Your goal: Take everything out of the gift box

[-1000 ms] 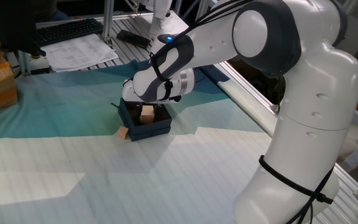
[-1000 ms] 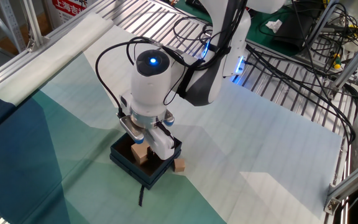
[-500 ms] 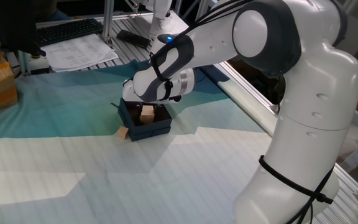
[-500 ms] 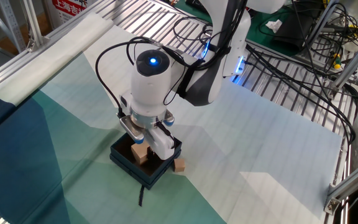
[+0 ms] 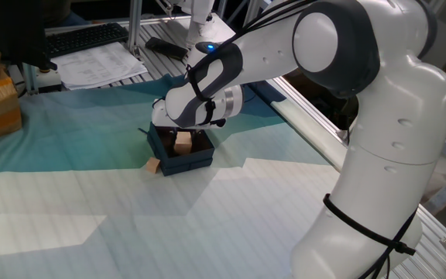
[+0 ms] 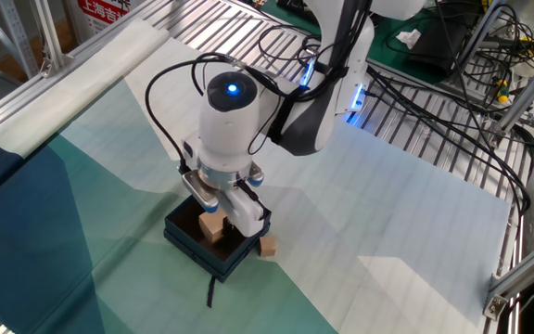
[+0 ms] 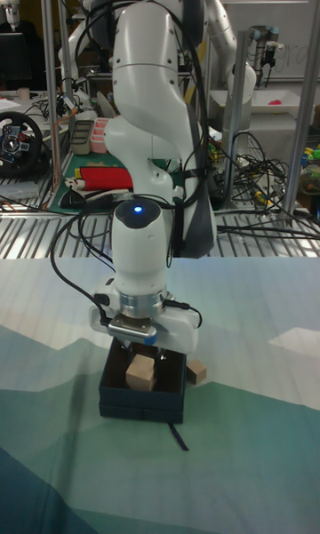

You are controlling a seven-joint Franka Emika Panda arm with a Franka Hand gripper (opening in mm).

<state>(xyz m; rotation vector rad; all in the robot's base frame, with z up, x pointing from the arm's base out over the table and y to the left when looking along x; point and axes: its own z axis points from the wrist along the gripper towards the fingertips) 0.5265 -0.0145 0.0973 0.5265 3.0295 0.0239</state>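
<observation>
Small square navy-blue gift box (image 7: pixel 142 399): on teal-and-white table cloth (image 5: pixel 91 225). Light tan wooden cube (image 7: pixel 140 372): over box interior, clamped between gripper (image 7: pixel 142 362) fingers. Smaller tan wooden block (image 6: pixel 267 246): on cloth, just beside box wall.

Franka arm (image 5: pixel 378 116): glossy white shells, dark grey joint bands.
Blue status light on the wrist; black cables loop along the links.

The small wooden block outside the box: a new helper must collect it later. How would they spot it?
Find the dark blue gift box under the gripper. The small block lies on the cloth against the box's outer wall; the bigger cube sits between the fingers.
</observation>
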